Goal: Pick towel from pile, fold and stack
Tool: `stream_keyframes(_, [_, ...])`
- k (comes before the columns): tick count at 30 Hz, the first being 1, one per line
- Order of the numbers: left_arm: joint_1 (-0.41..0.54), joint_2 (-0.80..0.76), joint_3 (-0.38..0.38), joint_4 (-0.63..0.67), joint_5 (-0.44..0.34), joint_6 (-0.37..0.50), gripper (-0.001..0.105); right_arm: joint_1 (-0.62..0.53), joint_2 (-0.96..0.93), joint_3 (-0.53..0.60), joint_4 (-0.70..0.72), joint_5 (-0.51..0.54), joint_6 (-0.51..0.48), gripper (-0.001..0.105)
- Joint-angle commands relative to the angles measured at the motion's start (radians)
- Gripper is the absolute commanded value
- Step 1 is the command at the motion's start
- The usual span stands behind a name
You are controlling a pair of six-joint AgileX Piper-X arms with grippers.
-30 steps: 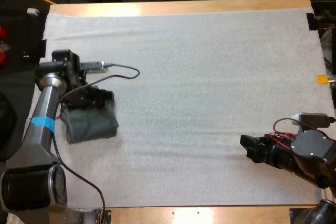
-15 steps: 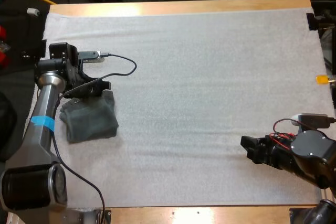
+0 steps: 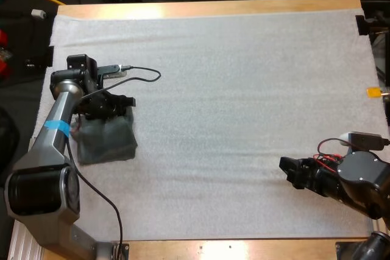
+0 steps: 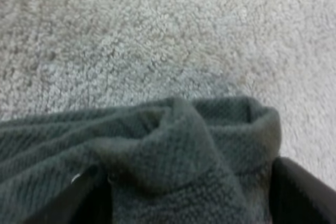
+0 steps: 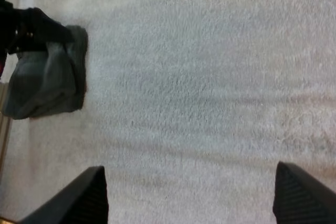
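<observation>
Since half a second ago, the left end effector (image 3: pixel 119 105) has been brought back down onto the far edge of the towel (image 3: pixel 106 141), having been held just beyond that edge; the right arm has not been shifted. The left end effector's fingers (image 4: pixel 302 192) are being held spread, and a raised fold of the dark grey-green towel is being straddled between them, with mat showing just past the fold. The towel is lying as a squarish folded pad near the left edge of the white mat (image 3: pixel 244 89), and its near part is being left uncovered by the arm. Well apart, toward the mat's near right corner, the right end effector (image 3: pixel 286 173) is being held high over the mat, its fingers (image 5: pixel 299 195) spread and clear of anything. It is being pointed across the mat toward the towel, with plain mat stretching between the two end effectors. Around the mat, the wooden worktop (image 3: pixel 213 7) is being shown as strips along the far and near sides.
</observation>
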Motion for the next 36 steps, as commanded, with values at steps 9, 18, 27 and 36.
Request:
stream_keyframes(9, [-0.005, -0.025, -0.037, 0.062, 0.086, -0.01, 0.061, 0.002, -0.001, -0.002, 0.002, 0.006, 0.005, 0.064])
stream_keyframes(18, [-0.005, -0.205, -0.049, 0.109, 0.091, -0.01, 0.061, 0.002, -0.001, -0.002, -0.005, 0.006, 0.003, 0.064])
stream_keyframes(27, [-0.005, -0.412, -0.049, 0.21, 0.091, -0.01, 0.061, -0.001, -0.001, -0.002, -0.02, 0.023, -0.11, 0.064])
stream_keyframes(36, [-0.005, -0.63, -0.049, 0.306, 0.091, 0.001, 0.061, -0.016, -0.001, -0.002, -0.09, 0.111, -0.243, 0.064])
